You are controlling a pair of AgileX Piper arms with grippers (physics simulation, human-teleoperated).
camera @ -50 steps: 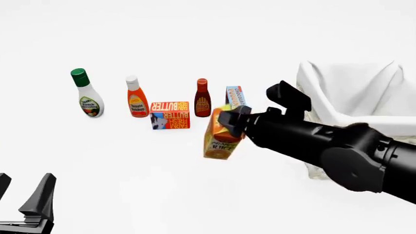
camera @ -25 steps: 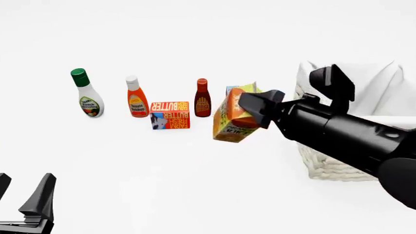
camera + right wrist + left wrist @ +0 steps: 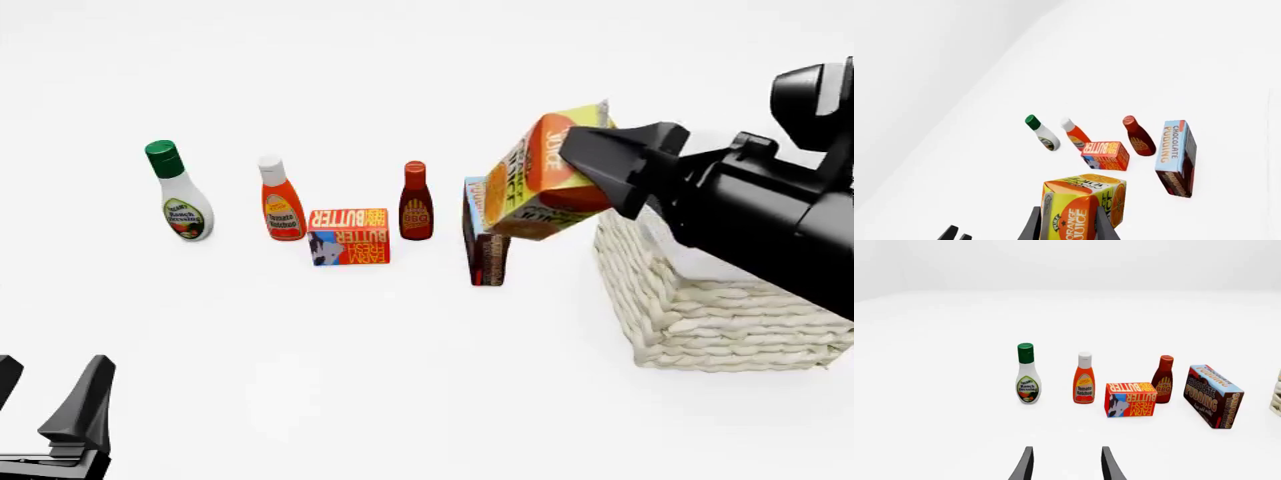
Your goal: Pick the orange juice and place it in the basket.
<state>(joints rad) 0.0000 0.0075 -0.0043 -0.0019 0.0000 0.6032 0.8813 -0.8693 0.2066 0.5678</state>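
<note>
The juice (image 3: 537, 180) hangs tilted in the air, clamped between the fingers of the right gripper (image 3: 607, 170), just left of the basket (image 3: 707, 310) and above the pudding box (image 3: 483, 240), whose top it hides in the front view. The basket's upper part and liner are mostly covered by the right arm, and its right side is cut off. The left gripper (image 3: 54, 410) sits low at the near left with fingers spread and empty, its base out of frame.

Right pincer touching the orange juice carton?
Touching. In the right wrist view both fingers press the sides of the orange juice carton; the front view shows the right pincer holding it tilted in the air beside the basket.
</note>
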